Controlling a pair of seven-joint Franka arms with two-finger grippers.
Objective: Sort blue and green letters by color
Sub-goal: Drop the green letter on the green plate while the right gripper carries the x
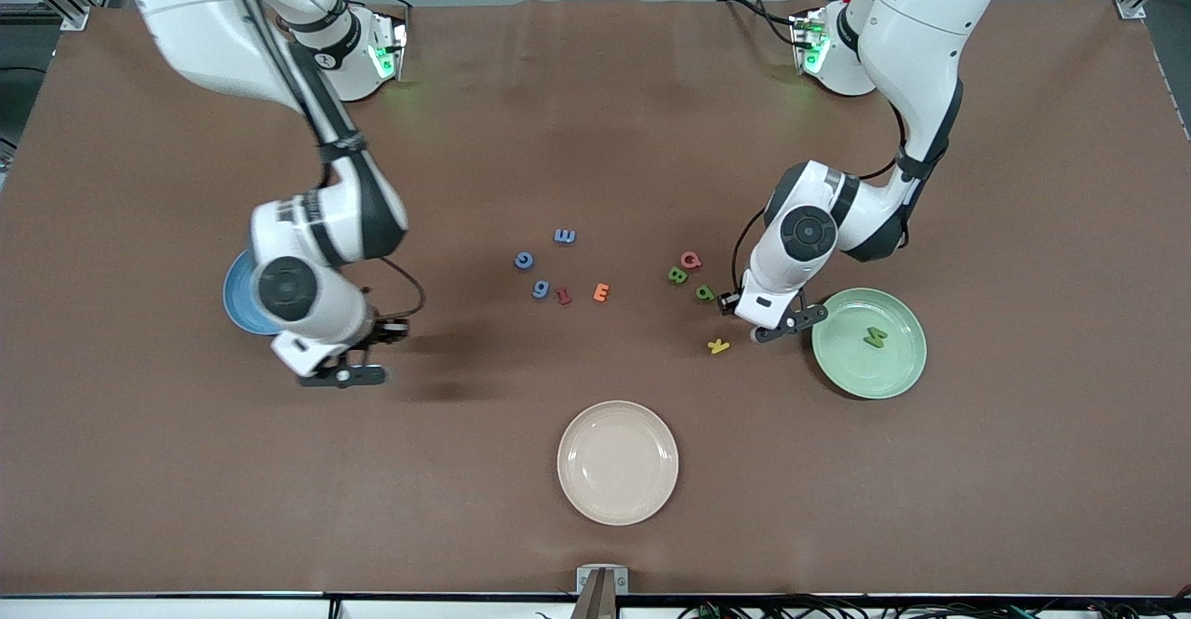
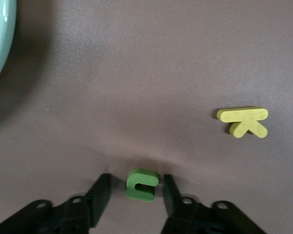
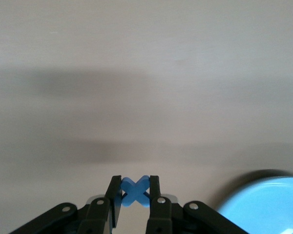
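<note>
The right gripper point(image 3: 135, 192) pinches a blue X point(image 3: 135, 190) beside the blue plate point(image 1: 240, 298) (its home). The left gripper point(image 2: 135, 192) straddles a green letter point(image 2: 142, 185) near the green plate point(image 1: 870, 343), not squeezing yet.

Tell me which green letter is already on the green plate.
The green letter lying alone on the green plate. The other green letters are on the table.
</note>
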